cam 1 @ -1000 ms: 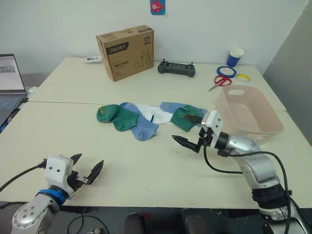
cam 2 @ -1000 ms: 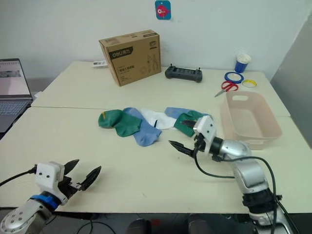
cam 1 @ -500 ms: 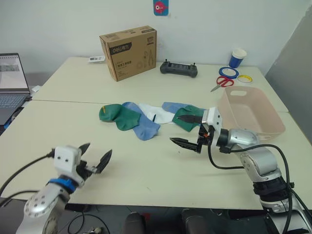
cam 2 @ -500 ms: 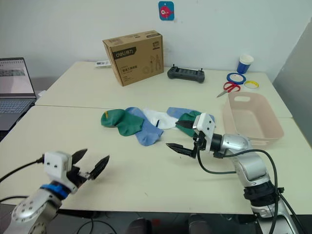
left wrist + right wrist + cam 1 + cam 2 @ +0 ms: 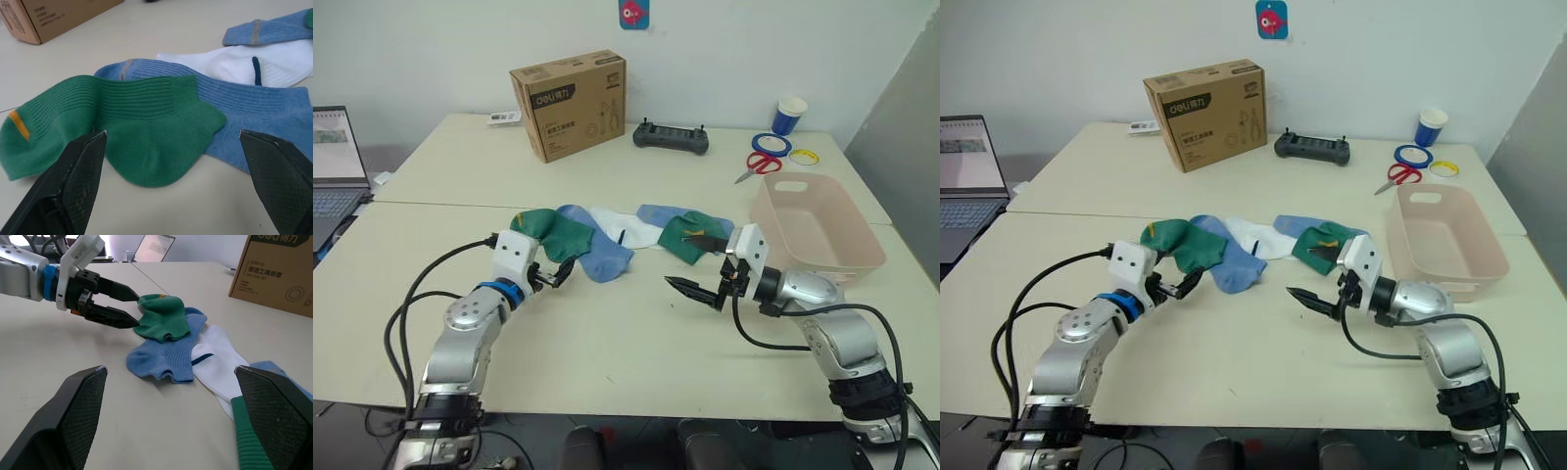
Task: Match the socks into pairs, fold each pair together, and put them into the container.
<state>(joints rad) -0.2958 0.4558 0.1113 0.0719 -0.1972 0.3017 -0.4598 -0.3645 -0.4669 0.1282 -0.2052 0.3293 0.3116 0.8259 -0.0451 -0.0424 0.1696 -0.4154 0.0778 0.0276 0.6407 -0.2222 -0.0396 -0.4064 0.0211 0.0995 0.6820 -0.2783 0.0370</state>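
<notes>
The tabletop [image 5: 607, 323] carries all task items. The container [image 5: 813, 230], a pale pink basin, sits at the right edge and looks empty from here. The socks lie in one overlapping row across the middle of the tabletop, left of the container.

Sock positions, left to right:
- Dark green sock [image 5: 122, 127], yellow mark at its cuff, lying on top of a light blue sock [image 5: 254, 105].
- White sock [image 5: 259, 63], its edge tucked under that blue sock.
- Second light blue sock [image 5: 656, 213] and second dark green sock [image 5: 690, 235], nearest the container.

Only one white sock can be identified; a sixth sock is not distinguishable.

Gripper state:
- Left gripper [image 5: 551, 277]: fingers spread, tips at the near edge of the left green sock, nothing held.
- Right gripper [image 5: 705, 266]: fingers spread, empty, just in front of the right green sock.

No pair is matched yet.

Risks from this position:
- The left green sock overlaps the blue one. A deep pinch is likely to catch both layers and drag the blue sock along.
- A shallow pinch on thin fabric is likely to slip.
- Pulling the overlapped row may shift the white sock.
- Both grippers work the same row; converging paths could bring them into contact.
</notes>
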